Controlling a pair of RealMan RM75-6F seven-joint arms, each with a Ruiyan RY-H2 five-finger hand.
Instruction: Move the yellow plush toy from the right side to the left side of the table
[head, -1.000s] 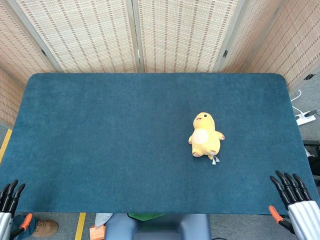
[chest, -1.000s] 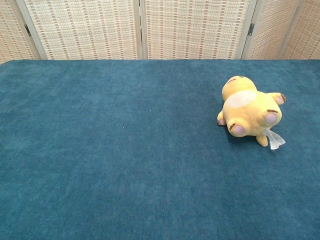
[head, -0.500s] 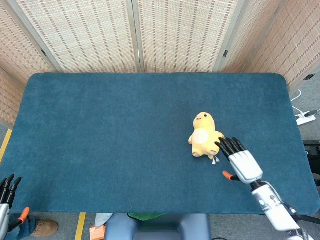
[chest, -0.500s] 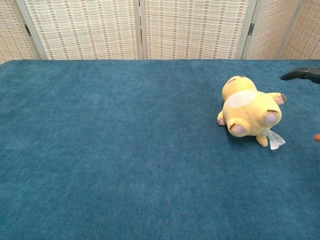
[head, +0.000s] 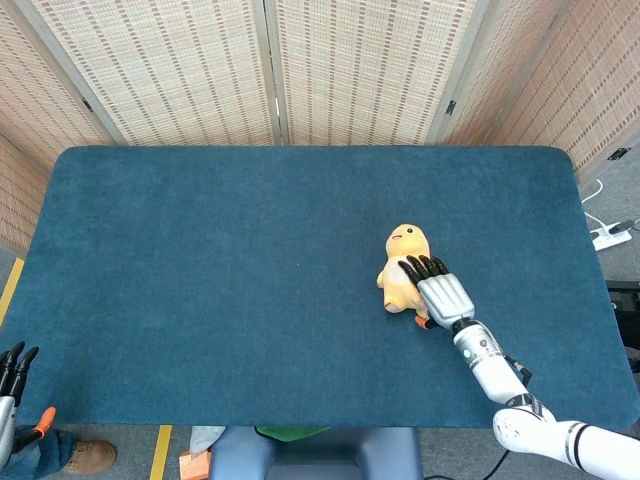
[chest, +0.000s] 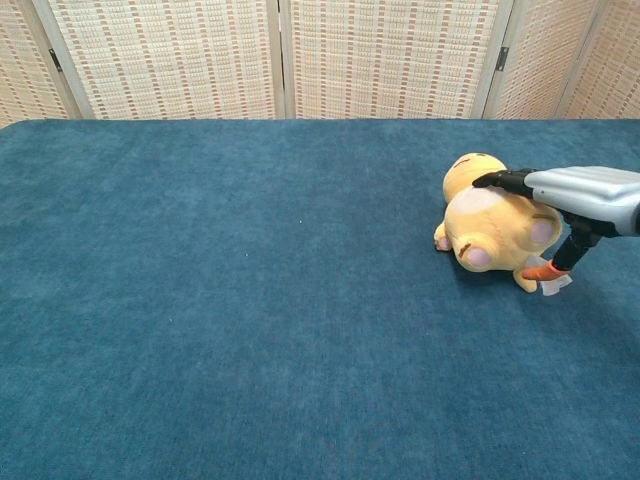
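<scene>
The yellow plush toy (head: 402, 246) lies on its back on the right half of the blue table (head: 200, 280), head toward the far edge. My right hand (head: 441, 293) stretches flat over the toy's belly from the near right, its fingers straight and holding nothing. In the chest view the right hand (chest: 582, 194) hovers just over the toy (chest: 488, 226), with the thumb hanging beside the toy's foot. Whether it touches the toy is unclear. My left hand (head: 11, 364) sits off the table's near left corner with straight fingers and holds nothing.
Woven screens (head: 350, 70) stand behind the table's far edge. A white power strip (head: 610, 238) lies on the floor past the right edge. A brown shoe (head: 90, 457) and a blue seat (head: 310, 452) show below the near edge.
My right hand has swept in from the near right corner to over the toy's body. The left hand has dropped slightly lower at the left corner. The toy has not moved.
</scene>
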